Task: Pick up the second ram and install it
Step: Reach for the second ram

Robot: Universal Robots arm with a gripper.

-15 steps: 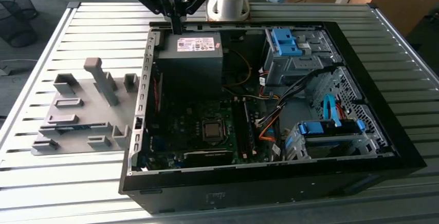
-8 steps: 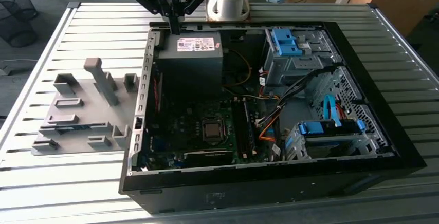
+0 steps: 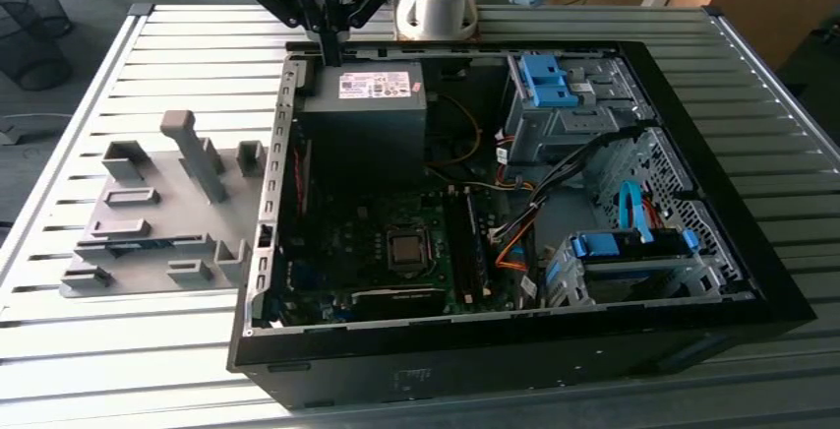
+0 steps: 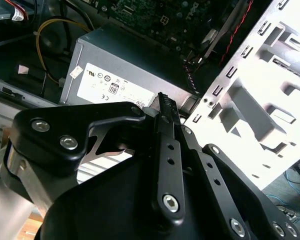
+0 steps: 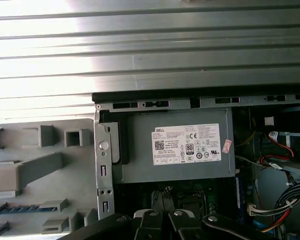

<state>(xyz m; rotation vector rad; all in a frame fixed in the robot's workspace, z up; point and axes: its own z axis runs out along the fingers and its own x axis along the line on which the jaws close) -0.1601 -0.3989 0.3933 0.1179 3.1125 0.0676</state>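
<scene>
- Clenched pincer (image 3: 329, 52): tips pressed together, nothing between them.
- Directly beneath the tips: grey power supply (image 3: 364, 104), at the rear edge of the open computer case (image 3: 525, 370); touching or just above, impossible to judge.
- Well apart from the pincer, beyond the case's side wall: second ram (image 5: 17, 210), seated in the grey fixture (image 5: 65, 170). In the first wrist view, just a thin blue-green strip, one end cut off at the frame edge; chips and label not made out.
- In the second wrist view, parts of the power supply and fixture hidden behind the pincer's black linkage.
- Past the power supply from the pincer: motherboard (image 3: 381, 252), memory slots dark, hard to read.
</scene>
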